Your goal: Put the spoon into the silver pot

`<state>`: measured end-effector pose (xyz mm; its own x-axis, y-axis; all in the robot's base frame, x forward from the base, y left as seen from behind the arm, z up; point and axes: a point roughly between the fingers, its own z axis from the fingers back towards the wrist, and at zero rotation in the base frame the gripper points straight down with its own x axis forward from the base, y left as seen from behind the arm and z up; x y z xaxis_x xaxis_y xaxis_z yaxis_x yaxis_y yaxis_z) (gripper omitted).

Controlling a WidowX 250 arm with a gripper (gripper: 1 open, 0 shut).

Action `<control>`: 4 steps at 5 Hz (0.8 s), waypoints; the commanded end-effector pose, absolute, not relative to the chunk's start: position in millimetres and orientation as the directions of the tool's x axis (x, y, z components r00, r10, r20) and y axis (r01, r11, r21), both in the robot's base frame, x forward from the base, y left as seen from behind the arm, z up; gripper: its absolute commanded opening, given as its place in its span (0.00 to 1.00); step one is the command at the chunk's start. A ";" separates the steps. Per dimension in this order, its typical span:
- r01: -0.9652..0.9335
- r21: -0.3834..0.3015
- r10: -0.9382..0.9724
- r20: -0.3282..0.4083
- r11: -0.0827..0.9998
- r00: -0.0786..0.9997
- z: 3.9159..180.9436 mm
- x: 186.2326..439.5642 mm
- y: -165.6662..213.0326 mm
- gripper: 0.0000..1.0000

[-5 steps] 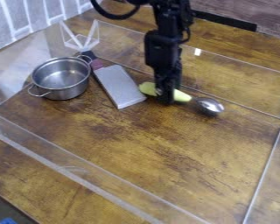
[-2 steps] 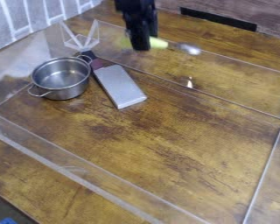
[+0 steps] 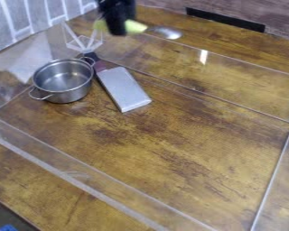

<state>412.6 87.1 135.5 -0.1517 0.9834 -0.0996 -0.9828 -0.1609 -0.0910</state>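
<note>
The silver pot (image 3: 62,81) stands at the left of the wooden table, round and shiny, with nothing showing inside it. High at the back, my gripper (image 3: 118,25) is a dark blur shut on the spoon (image 3: 137,28). The yellow-green handle sticks out to the right of the fingers, and the silver bowl (image 3: 168,33) shows as a pale glint further right. The gripper hangs well above the table, behind and to the right of the pot.
A flat grey rectangular block (image 3: 122,88) lies right beside the pot. A clear plastic piece (image 3: 80,38) stands behind the pot, with a small dark red thing (image 3: 91,61) below it. Low transparent walls (image 3: 135,189) edge the table.
The gripper lifted the spoon off the table at the centre and carried it up and to the left, toward the back above the pot's side.
</note>
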 end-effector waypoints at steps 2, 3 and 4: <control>-0.969 -0.218 0.991 -0.092 -0.117 -0.099 171.6 370.8 121.2 0.00; -0.961 -0.221 0.984 -0.097 -0.166 -0.147 175.6 357.4 119.4 0.00; -0.961 -0.219 0.985 -0.086 -0.168 -0.153 169.8 350.7 114.2 0.00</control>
